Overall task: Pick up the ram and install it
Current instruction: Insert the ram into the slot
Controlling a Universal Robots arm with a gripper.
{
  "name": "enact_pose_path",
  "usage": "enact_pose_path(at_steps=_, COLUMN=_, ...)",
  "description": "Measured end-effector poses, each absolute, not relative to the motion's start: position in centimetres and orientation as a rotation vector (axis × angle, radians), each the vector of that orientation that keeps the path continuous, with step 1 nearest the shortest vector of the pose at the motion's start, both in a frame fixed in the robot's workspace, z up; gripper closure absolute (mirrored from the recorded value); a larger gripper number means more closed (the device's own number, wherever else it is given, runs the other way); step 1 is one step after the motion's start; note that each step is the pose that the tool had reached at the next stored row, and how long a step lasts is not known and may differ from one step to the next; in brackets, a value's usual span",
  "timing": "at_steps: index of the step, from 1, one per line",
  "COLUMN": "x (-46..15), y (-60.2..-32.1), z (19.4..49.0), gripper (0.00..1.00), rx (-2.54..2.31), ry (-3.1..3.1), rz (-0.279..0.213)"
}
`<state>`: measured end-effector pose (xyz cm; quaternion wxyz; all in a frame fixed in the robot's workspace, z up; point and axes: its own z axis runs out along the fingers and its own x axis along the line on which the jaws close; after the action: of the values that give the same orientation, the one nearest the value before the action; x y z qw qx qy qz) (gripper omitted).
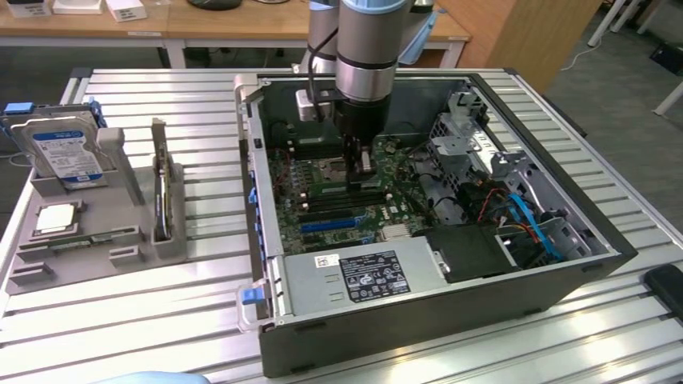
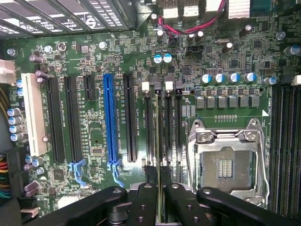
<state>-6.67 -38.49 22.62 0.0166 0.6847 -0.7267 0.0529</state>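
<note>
Ram [image 2: 158,181] sits edge-on betw. the two black fingers [image 2: 146,202] of the tool [image 1: 359,165], seen as a thin pale strip in the wrist view. Tool is clamped on the stick, fingers nearly together w/ just the board's thickness betw. them.

Stick hangs low over the green motherboard [image 2: 94,141], running the same way as the long black slots w/ white clips [image 2: 145,86] and lined up among them. Can't tell if its lower edge is in a slot or just above.

Open CPU socket [image 2: 225,165] w/ metal frame is just beside those slots on one side; blue slot [image 2: 108,117] on the other.

Exterior view: arm comes straight down into the open PC case [image 1: 427,320], tool approx. mid-board. Power supply [image 1: 357,276] w/ label fills the near end of the case.

On the tabletop [image 1: 160,320], to the exterior view's left and well apart from the case, a grey tray [image 1: 96,248] carries a hard drive [image 1: 66,152] standing upright and a square silver processor chip [image 1: 56,218] lying flat.
</note>
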Motion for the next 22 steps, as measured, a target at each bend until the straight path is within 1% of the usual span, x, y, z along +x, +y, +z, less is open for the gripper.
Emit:
enact_pose_path(at_steps=5, x=-6.66, y=-38.66, z=22.49, gripper=0.86, rx=2.129, ry=-2.260, rz=0.163)
enact_pose_path(at_steps=10, x=-6.65, y=-38.96, z=22.49, gripper=0.86, rx=2.137, ry=-2.269, rz=0.145)
enact_pose_path(at_steps=22, x=-6.62, y=-39.18, z=22.49, gripper=0.86, rx=2.140, ry=-2.266, rz=0.143)
